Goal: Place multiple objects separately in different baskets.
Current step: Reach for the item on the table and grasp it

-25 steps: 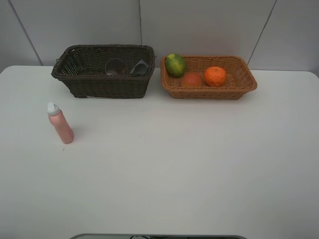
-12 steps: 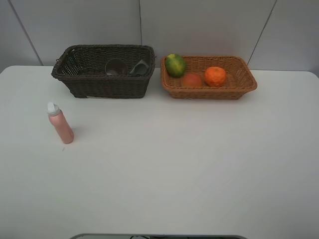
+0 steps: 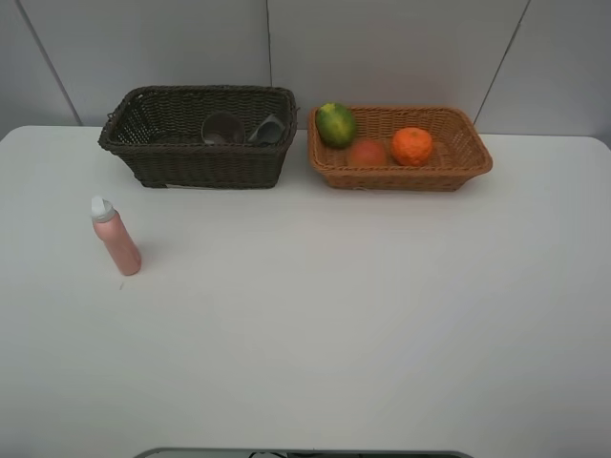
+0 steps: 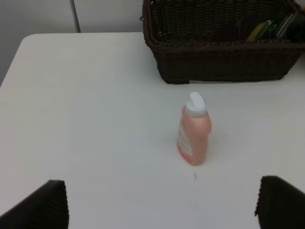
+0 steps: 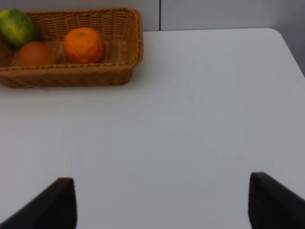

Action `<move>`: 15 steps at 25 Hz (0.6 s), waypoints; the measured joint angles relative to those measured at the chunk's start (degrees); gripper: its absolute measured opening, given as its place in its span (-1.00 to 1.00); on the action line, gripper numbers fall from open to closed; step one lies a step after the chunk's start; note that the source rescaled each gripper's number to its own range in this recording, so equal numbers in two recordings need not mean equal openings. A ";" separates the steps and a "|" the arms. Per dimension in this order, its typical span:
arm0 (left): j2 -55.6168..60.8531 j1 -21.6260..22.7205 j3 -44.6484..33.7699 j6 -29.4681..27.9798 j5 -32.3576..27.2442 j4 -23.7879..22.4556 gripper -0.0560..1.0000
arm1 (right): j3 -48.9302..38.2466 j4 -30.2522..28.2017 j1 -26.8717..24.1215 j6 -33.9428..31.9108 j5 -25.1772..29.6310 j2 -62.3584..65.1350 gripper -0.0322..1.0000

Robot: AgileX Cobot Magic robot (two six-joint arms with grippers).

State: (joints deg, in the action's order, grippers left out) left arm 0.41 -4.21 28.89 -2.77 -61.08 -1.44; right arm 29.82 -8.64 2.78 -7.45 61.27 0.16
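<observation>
A pink white-capped bottle (image 3: 116, 239) stands upright on the white table at the left; it also shows in the left wrist view (image 4: 194, 131). The dark brown basket (image 3: 153, 143) holds the translucent cup (image 3: 222, 128) and the dark grey pump bottle (image 3: 268, 129). The light tan basket (image 3: 458, 157) holds the green fruit (image 3: 336, 124), the red-orange fruit (image 3: 367, 153) and the mandarin (image 3: 412, 146). My left gripper (image 4: 162, 202) is open, apart from the pink bottle. My right gripper (image 5: 162, 200) is open and empty, away from the tan basket (image 5: 124, 57). Neither gripper shows in the exterior view.
The white table (image 3: 334, 315) runs to a grey panelled wall at the back. The two baskets stand side by side at the back edge. The table's right edge shows in the right wrist view (image 5: 290, 52).
</observation>
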 joint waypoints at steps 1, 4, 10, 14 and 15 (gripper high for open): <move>0.00 0.00 0.00 0.00 0.00 0.00 1.00 | 0.00 0.00 0.00 0.00 0.00 0.00 0.82; 0.00 0.00 0.00 0.00 0.00 0.00 1.00 | 0.00 0.00 0.00 0.00 0.00 0.00 0.82; 0.00 0.00 0.00 0.00 0.00 0.00 1.00 | 0.00 0.00 0.00 0.00 0.00 0.00 0.82; 0.00 0.00 0.00 0.00 0.00 0.00 1.00 | 0.00 0.00 0.00 0.00 0.00 0.00 0.82; 0.00 0.00 0.00 0.00 0.00 0.00 1.00 | 0.00 0.00 0.00 0.00 0.00 0.00 0.82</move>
State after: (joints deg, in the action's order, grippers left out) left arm 0.41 -4.21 28.89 -2.77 -61.08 -1.44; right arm 29.82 -8.64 2.78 -7.45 61.27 0.16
